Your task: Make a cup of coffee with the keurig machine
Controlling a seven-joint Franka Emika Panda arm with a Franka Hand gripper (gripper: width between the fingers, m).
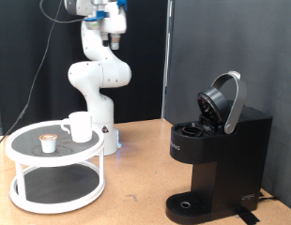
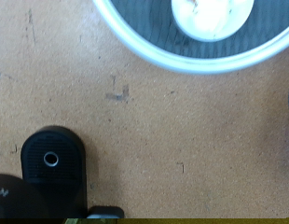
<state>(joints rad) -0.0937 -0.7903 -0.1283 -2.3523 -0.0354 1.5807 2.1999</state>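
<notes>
The white cup (image 1: pixel 80 127) stands on the top tier of a round white stand (image 1: pixel 23 141) at the exterior view's left, and from above its rim shows in the wrist view (image 2: pixel 212 13). The black keurig machine (image 1: pixel 225 155) stands at the exterior view's right with its rounded lid (image 1: pixel 223 101) hinged up and open. Its round drip tray (image 1: pixel 188 203) is bare, also seen in the wrist view (image 2: pixel 53 161). My gripper (image 1: pixel 114 39) hangs high near the exterior view's top, well above the stand and far from both things. Nothing shows between its fingers.
A small brown-topped coffee pod (image 1: pixel 49 142) sits on the stand's top tier beside the cup. The stand has a lower tier (image 1: pixel 56 187). The arm's white base (image 1: pixel 99 80) rises behind the stand. Everything rests on a brown table (image 1: pixel 136 173); black panels stand behind.
</notes>
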